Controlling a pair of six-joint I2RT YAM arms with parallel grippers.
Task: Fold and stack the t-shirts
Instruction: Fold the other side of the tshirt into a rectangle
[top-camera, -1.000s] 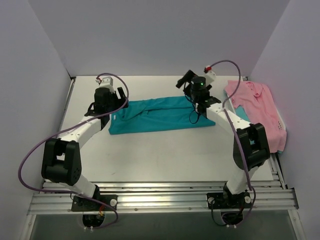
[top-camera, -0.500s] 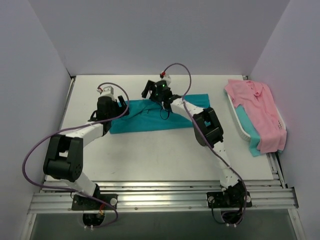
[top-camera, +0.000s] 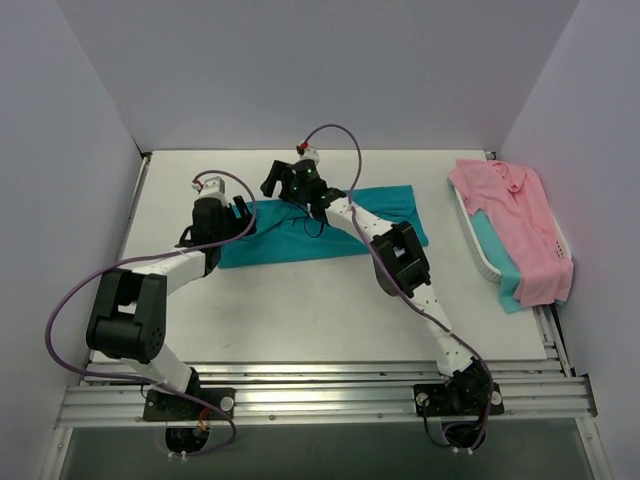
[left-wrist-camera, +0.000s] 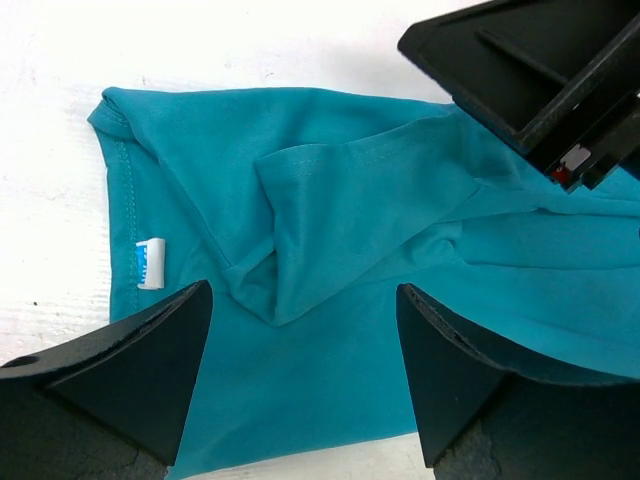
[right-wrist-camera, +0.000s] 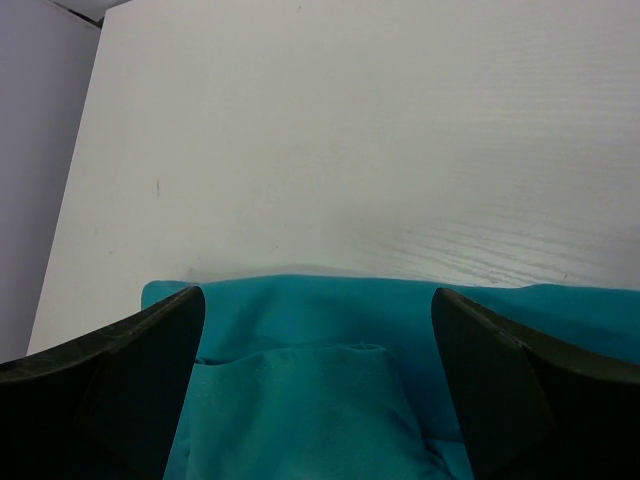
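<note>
A teal t-shirt (top-camera: 280, 245) lies folded into a long strip across the middle of the table. My left gripper (top-camera: 242, 211) is open over its left end; the left wrist view shows the shirt (left-wrist-camera: 330, 230) with a loose sleeve flap and a white-and-blue label (left-wrist-camera: 148, 262) between my spread fingers (left-wrist-camera: 130, 370). My right gripper (top-camera: 272, 183) is open just above the shirt's far left edge, close to the left gripper. The right wrist view shows teal cloth (right-wrist-camera: 320, 400) between its fingers (right-wrist-camera: 110, 390). A pink collared shirt (top-camera: 515, 215) lies at the right, over another teal shirt (top-camera: 497, 262).
A white basket (top-camera: 478, 250) at the table's right edge holds the pink and second teal shirts. The right gripper's black body (left-wrist-camera: 540, 70) fills the upper right of the left wrist view. Grey walls close in the table on three sides.
My right arm has swung left along the teal shirt, from its right end to its left end. The left gripper has come down toward the shirt. The shirt lies as before.
</note>
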